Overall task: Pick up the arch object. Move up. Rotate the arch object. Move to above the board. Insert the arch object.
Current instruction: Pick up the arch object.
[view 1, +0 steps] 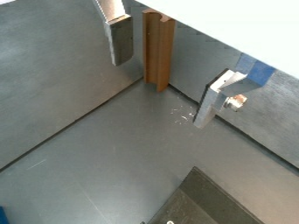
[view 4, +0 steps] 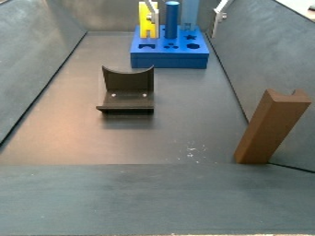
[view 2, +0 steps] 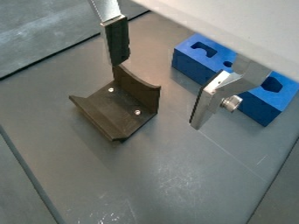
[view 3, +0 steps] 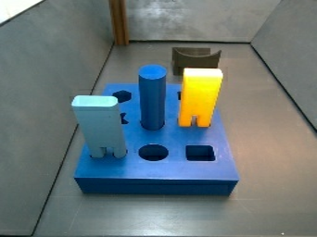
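Gripper (view 1: 167,77): hangs above the floor with its two silver fingers spread wide and nothing between them; in both wrist views the gap is bare.
Fingers (view 1: 121,39): one plate sits just beside the arch object in a wrist view, while its partner (view 1: 218,98) stands off on the far side, so the slab lies nearly between them but closer to one.
Arch object (view 1: 158,50): stands upright on the floor against the wall, its long axis vertical; in a side view (view 4: 271,127) it is at the right of the frame, and in a side view (view 3: 119,20) at the upper left, well apart from the board.
Board (view 3: 158,146): blue, centre of a side view, carrying a yellow block (view 3: 201,96), a blue cylinder (view 3: 151,95) and a light blue piece (view 3: 96,125); open holes show along its near edge.
Dark curved block (view 2: 118,106): lies on the floor between slab and board, apart from both.
Key relation: the slab is below and ahead of the open jaws, not yet touched; judging by this, the pick-up is the step in hand, and the jaws need centring on the slab's narrow width before closing.
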Robot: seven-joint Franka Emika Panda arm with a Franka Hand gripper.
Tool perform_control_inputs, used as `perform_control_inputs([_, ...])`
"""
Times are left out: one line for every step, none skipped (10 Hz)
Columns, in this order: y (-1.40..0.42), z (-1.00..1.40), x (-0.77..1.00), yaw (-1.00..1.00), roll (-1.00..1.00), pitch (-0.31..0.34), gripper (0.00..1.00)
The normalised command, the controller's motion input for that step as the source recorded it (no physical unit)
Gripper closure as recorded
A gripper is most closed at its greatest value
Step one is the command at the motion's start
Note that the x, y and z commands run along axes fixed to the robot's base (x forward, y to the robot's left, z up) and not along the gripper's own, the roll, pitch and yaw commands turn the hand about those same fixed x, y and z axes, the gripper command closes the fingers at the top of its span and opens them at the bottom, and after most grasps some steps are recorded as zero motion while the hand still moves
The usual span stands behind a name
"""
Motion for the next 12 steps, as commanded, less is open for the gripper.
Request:
perform_control_inputs([0.72,-0.03,-0.19,0.23,-0.32,-0.176,0.0])
perform_control_inputs([0.71,-0.09,-0.43,0.26,-0.25,-0.217,0.0])
perform_control_inputs([0.75,-0.04,-0.53,0.23,-0.22,-0.193,0.0])
perform_control_inputs([0.74,-0.01,-0.67,0.16,-0.16,-0.171,0.0])
perform_control_inputs([0.71,-0.01,-0.75,0.06,-0.13,-0.161,0.0])
perform_control_inputs([0.53,-0.06,-0.95,0.0,-0.04,-0.169,0.0])
perform_control_inputs([0.52,0.0,-0.79,-0.09,-0.08,-0.14,0.0])
perform_control_inputs([0.39,0.0,-0.66,-0.25,-0.06,-0.111,0.0])
perform_control_inputs([0.33,-0.08,-0.78,-0.31,-0.03,-0.127,0.0])
perform_control_inputs([0.31,-0.14,-0.79,-0.36,-0.05,-0.137,0.0])
perform_control_inputs([0.2,-0.23,-0.71,-0.48,0.0,-0.097,0.0])
perform_control_inputs([0.1,-0.25,-0.55,-0.51,0.0,-0.033,0.0])
